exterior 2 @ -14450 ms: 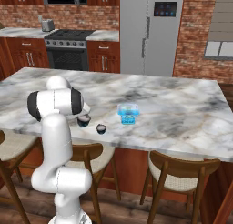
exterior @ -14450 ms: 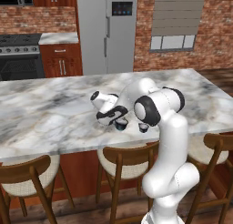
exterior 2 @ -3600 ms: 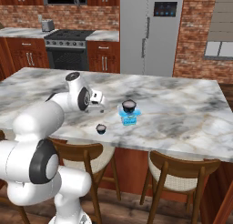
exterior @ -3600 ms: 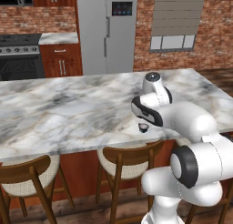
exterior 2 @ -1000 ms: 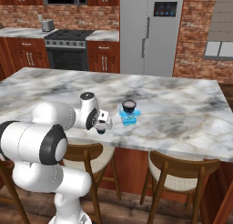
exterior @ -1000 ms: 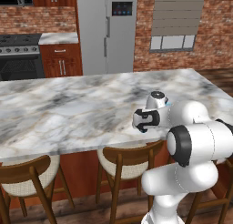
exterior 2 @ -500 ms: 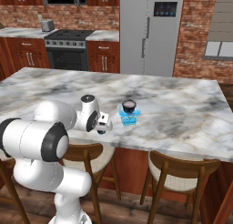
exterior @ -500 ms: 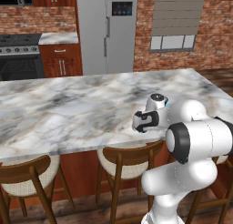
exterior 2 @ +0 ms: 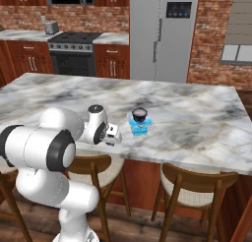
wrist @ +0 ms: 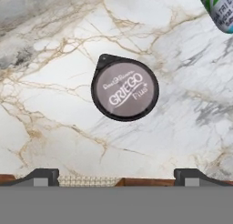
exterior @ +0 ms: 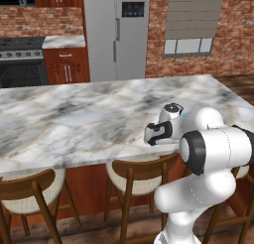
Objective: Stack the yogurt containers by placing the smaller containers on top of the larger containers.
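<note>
A dark round cup [wrist: 125,87] with a greyish printed lid stands alone on the marble counter, seen from straight above in the hand view. My gripper [wrist: 117,175] hangs open over it, fingertips [wrist: 45,175] spread wide and touching nothing. In the right base view the gripper [exterior 2: 112,136] is low near the counter's front edge, left of the light blue tub [exterior 2: 139,128]. The other dark cup [exterior 2: 140,113] sits on top of that tub. A corner of the tub [wrist: 219,9] shows at the hand view's top right. The gripper [exterior: 151,135] also shows in the left base view.
The marble island counter [exterior 2: 197,118] stretches wide to both sides. Wooden stools [exterior 2: 197,187] stand under its front edge. A fridge [exterior 2: 160,34] and stove [exterior 2: 74,54] are along the far brick wall.
My hand has sunk slightly toward the counter above the loose cup. The jaws stay open, and the other cup has been moved onto the tub.
</note>
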